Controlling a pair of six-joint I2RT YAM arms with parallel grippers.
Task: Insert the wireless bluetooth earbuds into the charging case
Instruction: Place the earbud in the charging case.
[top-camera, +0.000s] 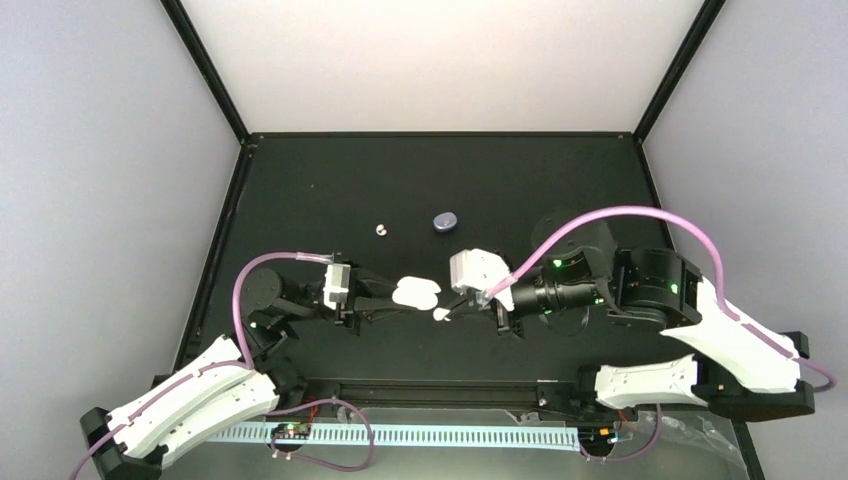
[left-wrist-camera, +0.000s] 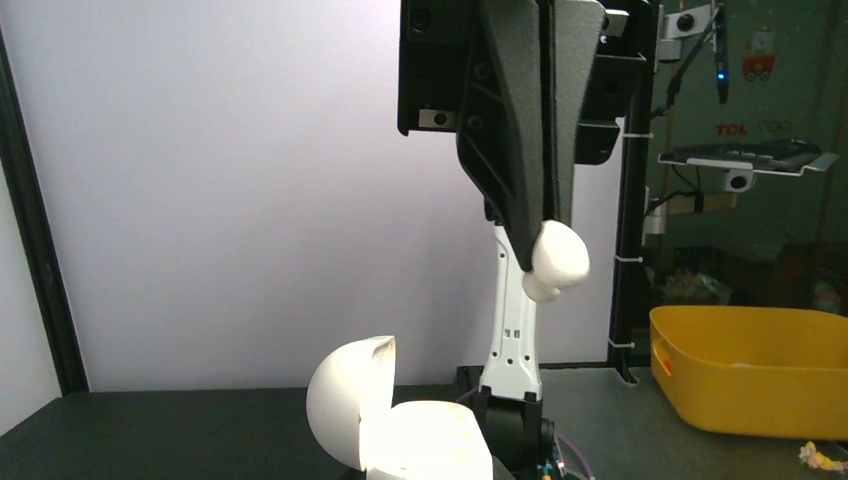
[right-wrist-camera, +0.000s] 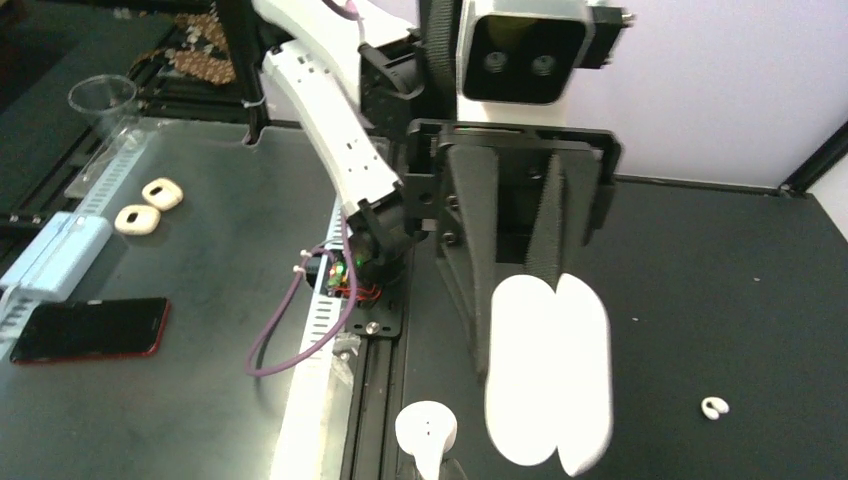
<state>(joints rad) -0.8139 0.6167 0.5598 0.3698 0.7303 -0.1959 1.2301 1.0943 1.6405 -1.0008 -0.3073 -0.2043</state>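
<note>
Left fingers (top-camera: 385, 298) clamped on open charging case (top-camera: 415, 292), mid-counter. Right fingers (left-wrist-camera: 530, 200) clamped on white earbud (left-wrist-camera: 555, 262), just beside case. Bud probably light, slick: pinch across body. Second white bud (top-camera: 380, 229) lies toward far edge.

Open white case (top-camera: 415, 292), white earbud (top-camera: 440, 314) beside

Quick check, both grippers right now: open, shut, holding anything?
Left gripper: closed, holding the open white charging case.
Right gripper: closed, holding a white earbud.
</note>
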